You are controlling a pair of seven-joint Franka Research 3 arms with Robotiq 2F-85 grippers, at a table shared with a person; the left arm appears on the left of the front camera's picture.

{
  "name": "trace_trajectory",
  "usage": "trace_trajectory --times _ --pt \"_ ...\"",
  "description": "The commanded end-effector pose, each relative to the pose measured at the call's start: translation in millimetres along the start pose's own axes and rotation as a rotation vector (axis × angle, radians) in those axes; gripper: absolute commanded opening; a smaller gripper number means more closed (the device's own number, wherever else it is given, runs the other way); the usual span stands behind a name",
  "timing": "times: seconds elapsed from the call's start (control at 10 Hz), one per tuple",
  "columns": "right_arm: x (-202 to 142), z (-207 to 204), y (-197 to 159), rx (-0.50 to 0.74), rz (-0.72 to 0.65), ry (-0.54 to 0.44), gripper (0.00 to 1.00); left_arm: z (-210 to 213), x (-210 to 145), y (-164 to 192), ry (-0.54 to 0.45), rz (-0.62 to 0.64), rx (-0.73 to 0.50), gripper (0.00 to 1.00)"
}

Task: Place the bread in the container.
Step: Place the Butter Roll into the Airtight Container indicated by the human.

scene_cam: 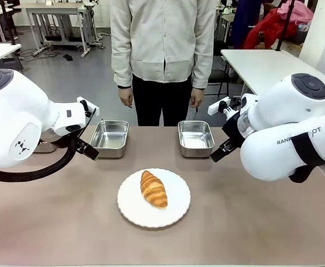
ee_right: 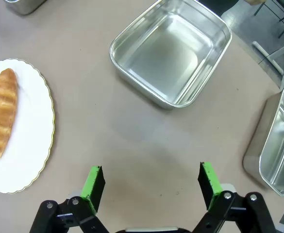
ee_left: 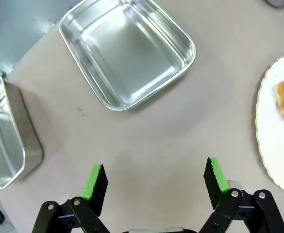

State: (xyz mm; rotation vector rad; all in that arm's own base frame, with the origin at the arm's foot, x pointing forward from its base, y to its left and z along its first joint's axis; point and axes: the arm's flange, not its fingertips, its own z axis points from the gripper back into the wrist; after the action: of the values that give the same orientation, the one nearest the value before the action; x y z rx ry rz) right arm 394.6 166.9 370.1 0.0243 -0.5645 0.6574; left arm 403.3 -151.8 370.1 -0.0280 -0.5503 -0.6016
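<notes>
The golden-brown, ridged, croissant-shaped bread (scene_cam: pixel 154 189) lies in the middle of the round white plate with the wavy edge (scene_cam: pixel 130 210). Nothing is holding it, so I think I am at the very first step: going to get the bread.

Just past the far side of the plate sit two shallow shiny steel pans with round corners, the left container (scene_cam: pixel 110 138) and the right container (scene_cam: pixel 195 138). Both have nothing in them.

My left claw (ee_left: pixel 155 177) hangs over the brown table (scene_cam: pixel 68 222) to the left of the plate, fingers wide apart, holding nothing. My right claw (ee_right: pixel 150 182) hangs to the right of the plate, also wide apart.

Next, I think one claw must go over the plate, turn its fingers across the bread's thin side, go down, and squeeze softly so the crust does not squash.
</notes>
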Motion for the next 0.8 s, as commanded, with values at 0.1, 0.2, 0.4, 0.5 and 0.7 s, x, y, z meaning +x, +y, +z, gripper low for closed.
trace_trajectory --times 0.1,0.2,0.4,0.5,0.7 --pt "0 0 0 0.000 0.000 0.000 1.00 0 0 0 0.000 0.000 0.000 1.00" --pt "16 22 -20 -0.037 -0.003 -0.031 1.00 23 2 20 -0.023 -0.035 -0.021 1.00" --pt "31 73 -63 -0.053 -0.049 -0.081 1.00 61 9 63 -0.081 -0.006 -0.050 1.00" --pt "32 96 -90 -0.023 -0.069 -0.101 1.00 79 10 85 -0.093 -0.022 -0.086 1.00" --pt "5 140 -153 0.098 -0.082 -0.155 1.00 108 -4 149 -0.103 -0.084 -0.238 1.00"
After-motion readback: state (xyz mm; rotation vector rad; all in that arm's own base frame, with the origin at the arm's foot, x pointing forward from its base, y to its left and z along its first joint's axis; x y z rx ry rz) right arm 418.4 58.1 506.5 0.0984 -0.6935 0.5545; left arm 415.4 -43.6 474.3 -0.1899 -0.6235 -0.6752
